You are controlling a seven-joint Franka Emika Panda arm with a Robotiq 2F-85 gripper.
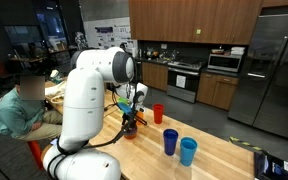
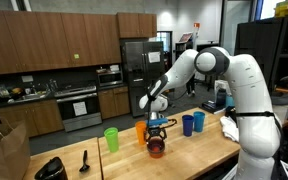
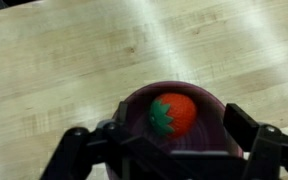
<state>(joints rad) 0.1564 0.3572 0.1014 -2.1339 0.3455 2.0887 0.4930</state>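
Gripper (image 3: 164, 152) jaws spread wide, holding nothing, hovering right over a dark purple bowl (image 3: 212, 108) on the wooden table (image 3: 54, 60). Toy strawberry (image 3: 174, 113) sits inside the bowl, clear of both fingers (image 3: 76, 145). In an exterior view, the bowl (image 2: 156, 149) is just in front of an orange cup (image 2: 141, 131), with a green cup (image 2: 111, 138) to one side and two blue cups (image 2: 187, 124) to the other.

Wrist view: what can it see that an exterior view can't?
Only the wrist view shows the strawberry lying inside the bowl. Only the exterior view shows the green cup, orange cup, two blue cups and the kitchen behind. Both show the bowl, the open gripper above it and the wooden table.
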